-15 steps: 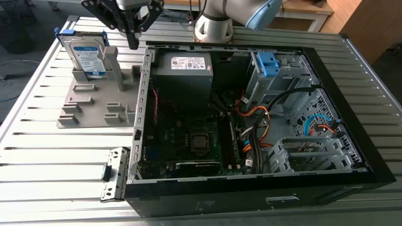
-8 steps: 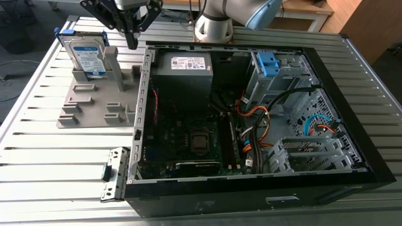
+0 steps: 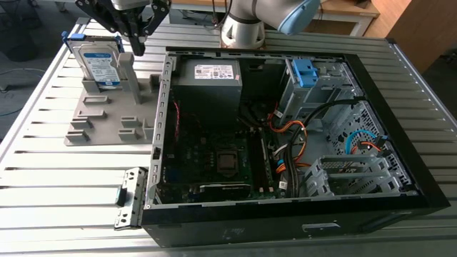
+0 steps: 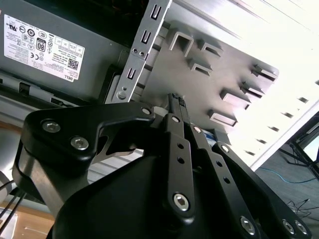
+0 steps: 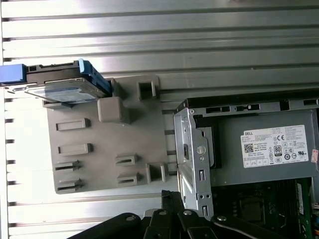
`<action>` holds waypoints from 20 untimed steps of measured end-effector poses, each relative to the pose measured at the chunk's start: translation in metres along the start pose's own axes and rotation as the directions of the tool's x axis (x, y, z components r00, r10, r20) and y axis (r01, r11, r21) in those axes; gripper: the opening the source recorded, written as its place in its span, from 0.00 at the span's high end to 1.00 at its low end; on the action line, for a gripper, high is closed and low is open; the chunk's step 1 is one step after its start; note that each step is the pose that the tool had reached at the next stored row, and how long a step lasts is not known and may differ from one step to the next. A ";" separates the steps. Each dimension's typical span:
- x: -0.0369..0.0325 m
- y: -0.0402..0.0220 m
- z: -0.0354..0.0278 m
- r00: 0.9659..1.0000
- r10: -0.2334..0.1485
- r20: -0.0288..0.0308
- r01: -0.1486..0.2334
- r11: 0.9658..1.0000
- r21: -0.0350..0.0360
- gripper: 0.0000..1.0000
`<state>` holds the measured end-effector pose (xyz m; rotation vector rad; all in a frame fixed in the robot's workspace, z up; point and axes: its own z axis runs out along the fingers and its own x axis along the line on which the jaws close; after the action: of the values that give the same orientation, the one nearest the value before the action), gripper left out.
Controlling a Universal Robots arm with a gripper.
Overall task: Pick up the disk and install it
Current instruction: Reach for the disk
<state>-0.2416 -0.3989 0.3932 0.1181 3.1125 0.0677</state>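
Disk (image 3: 100, 63) upright on edge in grey holder (image 3: 100, 120) on tabletop (image 3: 50, 176), at exterior view's left of open computer case (image 3: 271, 219). Gripper (image 3: 138, 49) hangs just beside disk, apart from it. Fingers (image 4: 178, 124) pressed together, holding nothing.

Tool (image 3: 137, 48) hangs in the upper left of the exterior view, pointing straight down. Its black fingers are pinched together into one narrow tip, empty, and the linkages above slant inward in a V. The arm (image 3: 260, 19), silver with a pale blue joint cap, stands at top centre.
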 end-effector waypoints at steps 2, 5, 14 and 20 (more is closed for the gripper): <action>0.0009 -0.0001 0.0000 1.000 0.000 0.000 0.000 1.000 0.000 0.89; 0.0022 -0.0002 -0.0001 1.000 0.000 0.000 0.000 1.000 0.000 0.89; 0.0036 -0.0003 -0.0001 1.000 0.000 0.000 0.000 1.000 0.000 0.89; 0.0108 -0.0008 0.0000 1.000 0.000 0.000 0.000 1.000 0.000 0.89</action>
<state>-0.2525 -0.3989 0.3930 0.1181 3.1125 0.0677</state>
